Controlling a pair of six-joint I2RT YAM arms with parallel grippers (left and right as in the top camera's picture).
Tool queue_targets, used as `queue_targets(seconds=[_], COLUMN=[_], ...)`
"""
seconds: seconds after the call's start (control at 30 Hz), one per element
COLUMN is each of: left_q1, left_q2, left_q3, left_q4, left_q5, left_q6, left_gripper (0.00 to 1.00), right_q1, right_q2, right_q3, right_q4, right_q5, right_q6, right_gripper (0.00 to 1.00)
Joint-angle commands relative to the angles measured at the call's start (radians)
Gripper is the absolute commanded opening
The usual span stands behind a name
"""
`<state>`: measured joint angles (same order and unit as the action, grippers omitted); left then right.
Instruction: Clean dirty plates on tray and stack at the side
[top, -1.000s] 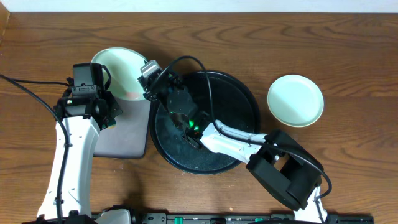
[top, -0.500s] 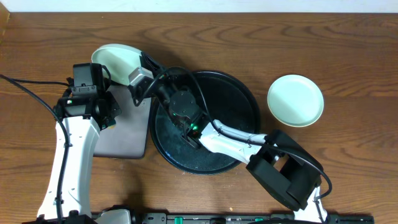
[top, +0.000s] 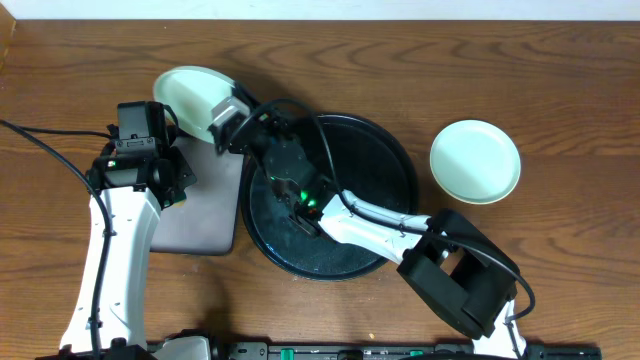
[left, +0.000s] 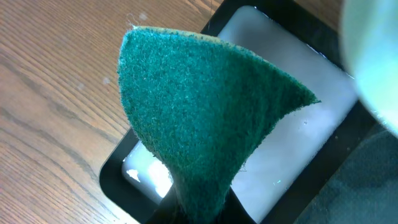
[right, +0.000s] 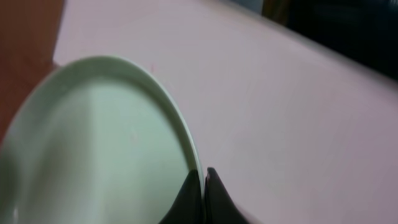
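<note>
Tilted more, plate (top: 185, 92) stays pinched in right fingers (right: 194, 194); left fingers (left: 163, 216) clamp sponge (left: 199, 118).

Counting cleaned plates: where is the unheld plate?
In the overhead view, the unheld plate lies on the table right of the round tray, not touching it.

I count two mint plates, the left plate (top: 187, 90) and the right plate (top: 475, 161); one round tray (top: 385, 165); one flat rectangular tray (top: 200, 225); one green sponge (left: 199, 118); and two arms of mine, the left arm (top: 115, 240) and the right arm (top: 370, 225), on one desk (top: 560, 80).
</note>
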<state>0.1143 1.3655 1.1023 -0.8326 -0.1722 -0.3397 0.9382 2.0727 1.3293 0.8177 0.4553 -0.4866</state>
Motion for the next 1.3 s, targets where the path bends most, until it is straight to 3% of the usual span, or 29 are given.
queue_targets(seconds=[0.0, 0.3, 0.63, 0.97, 1.1, 1.27], left_q1=[-0.002, -0.002, -0.002, -0.002, -0.002, -0.002], left_q2=[-0.007, -0.007, -0.007, -0.007, -0.007, -0.007], left_q3=[-0.004, -0.004, -0.004, -0.004, -0.004, -0.004], left_q4=[0.002, 0.005, 0.005, 0.005, 0.005, 0.004], left_q5=[-0.023, -0.023, -0.023, -0.019, -0.019, -0.019], left_q6=[0.006, 0.006, 0.006, 0.006, 0.006, 0.006], left_gripper=[0.08, 0.08, 0.08, 0.08, 0.08, 0.08], right_q1=[-0.011, -0.039, -0.292, -0.760, -0.948, -1.089], right_q2=[-0.002, -0.098, -0.462, -0.654, -0.634, -0.591], right_q3=[0.021, 0.021, 0.021, 0.018, -0.016, -0.093], right_q4=[-0.121, -0.325, -1.061, -1.695, -1.780, -1.744], right_q5=[0.087, 0.032, -0.363, -0.393, -0.397, -0.378], right_q6=[0.418, 0.620, 0.782, 0.782, 0.797, 0.797], right_gripper=[0.01, 0.01, 0.01, 0.01, 0.01, 0.01])
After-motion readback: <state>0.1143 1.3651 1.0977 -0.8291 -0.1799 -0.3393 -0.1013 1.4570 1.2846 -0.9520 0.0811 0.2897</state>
